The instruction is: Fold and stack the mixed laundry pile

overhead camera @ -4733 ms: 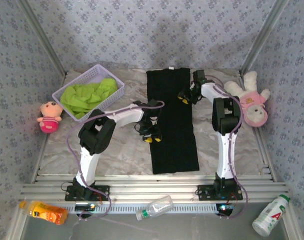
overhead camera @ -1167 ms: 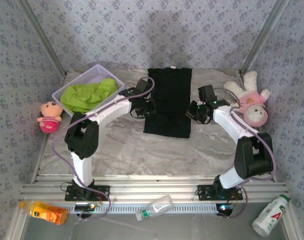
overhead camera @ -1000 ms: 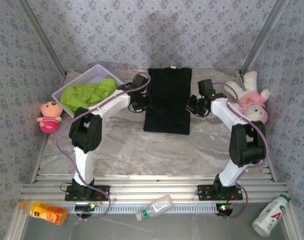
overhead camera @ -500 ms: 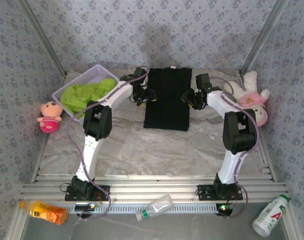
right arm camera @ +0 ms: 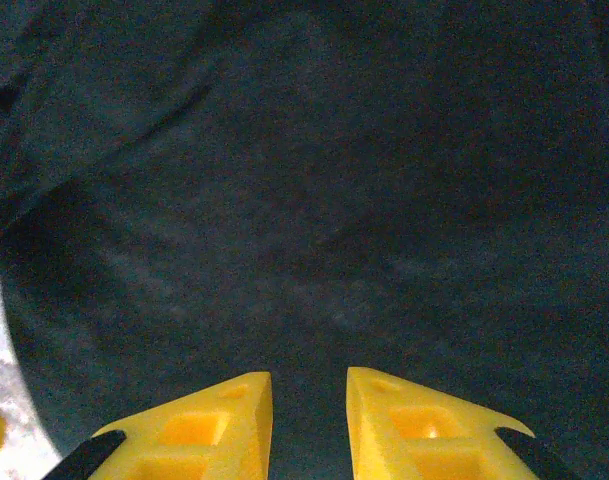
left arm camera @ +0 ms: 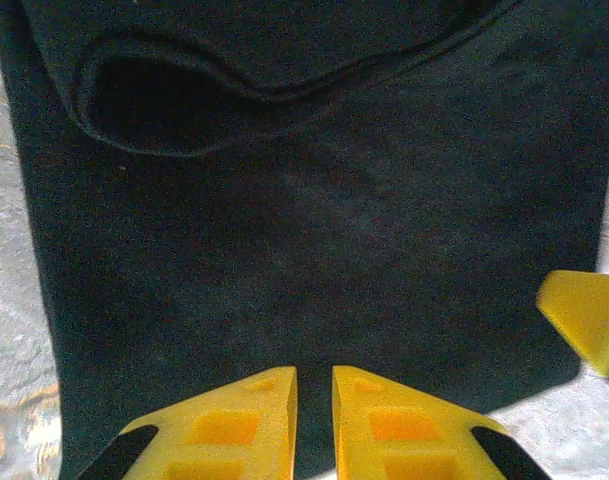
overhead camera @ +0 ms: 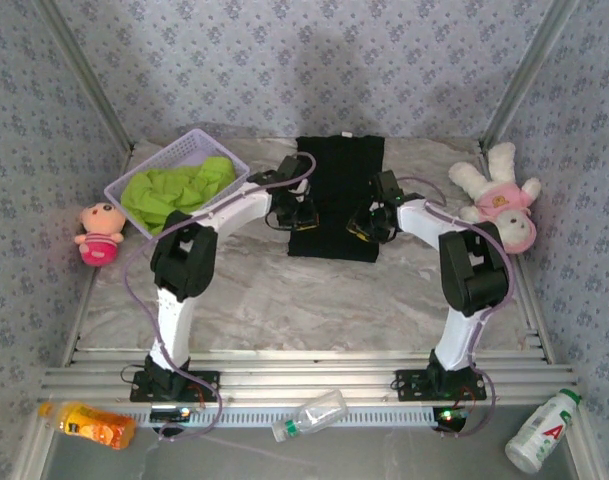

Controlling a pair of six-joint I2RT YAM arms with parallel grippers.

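Black T-shirt (overhead camera: 336, 180) of soft cloth is lying folded into a long rectangle on the far middle of the grey marbled tabletop (overhead camera: 284, 300), between the two hands. From above, the left hand (overhead camera: 296, 215) is hanging at the shirt's left edge, close to its near corner. The right hand (overhead camera: 364, 225) is hanging over the shirt's right side, also close to the near edge.

From the left wrist, the left hand (left arm camera: 314, 372) is showing two yellow wedge-shaped fingers (left arm camera: 234, 425) with only a slim gap between them, narrow, and black cloth is showing in that gap. The black T-shirt (left arm camera: 314, 230) is spreading out just ahead of the fingertips, with a loose curled fold farther ahead and to the left.

From the right wrist, the right hand (right arm camera: 309, 378) is also narrow, its yellow fingers (right arm camera: 424, 430) standing a little farther apart, with dark cloth showing between them. Dark cloth (right arm camera: 334, 200) is lying ahead of it. Whether either hand is touching the cloth is not clear.

Well to the left of the left hand, a crumpled lime-green T-shirt (overhead camera: 174, 190) is sitting inside a lavender plastic lattice basket (overhead camera: 152, 158). Farther left of the basket, a small pink plush doll (overhead camera: 99, 232) is lying on the tabletop. To the right of the right hand, a white and pink plush bear (overhead camera: 499, 205) is lying on its back.
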